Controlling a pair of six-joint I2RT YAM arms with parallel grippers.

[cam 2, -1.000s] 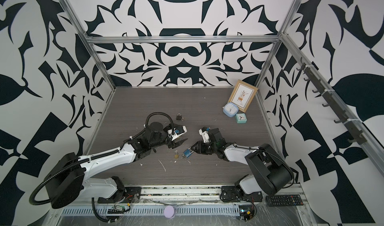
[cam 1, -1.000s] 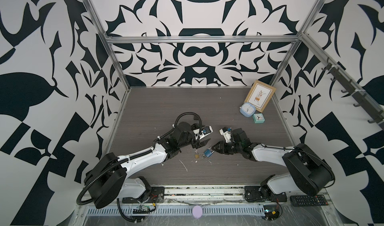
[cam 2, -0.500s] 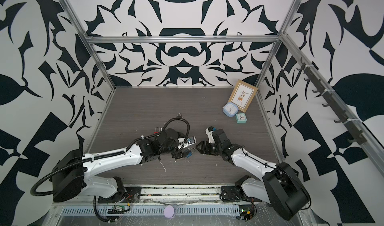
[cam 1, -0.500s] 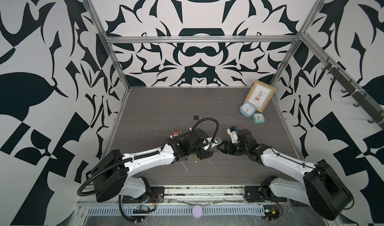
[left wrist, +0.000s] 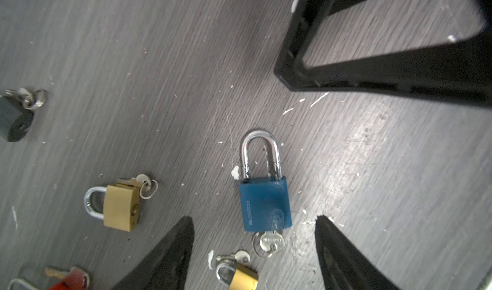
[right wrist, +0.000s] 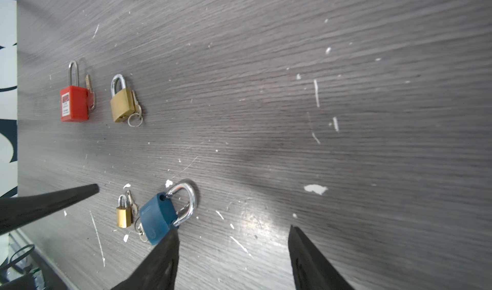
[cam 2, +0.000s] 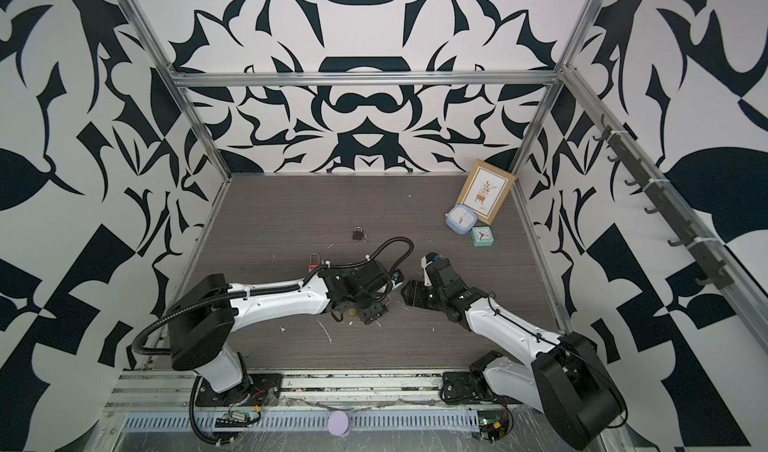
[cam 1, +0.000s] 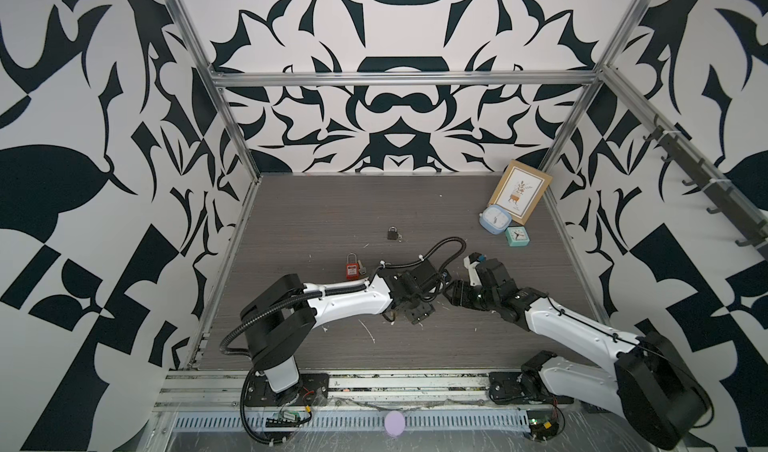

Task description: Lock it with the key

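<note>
The right end effector (right wrist: 233, 228) hangs over the grey surface (right wrist: 346, 142), its jaws apart with nothing between them. One fingertip (right wrist: 170, 239) overlaps the blue padlock (right wrist: 157, 219), which has a key (right wrist: 139, 231) at its base. A small brass padlock (right wrist: 124, 215) lies just beside it. A larger brass padlock (right wrist: 122, 106) and a red padlock (right wrist: 74, 104) lie further off.

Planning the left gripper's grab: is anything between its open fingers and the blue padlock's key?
Nothing visible covers it. The left gripper is open over the blue padlock, whose key sticks out exposed. A small brass padlock lies close beside that key and may crowd one finger.
</note>
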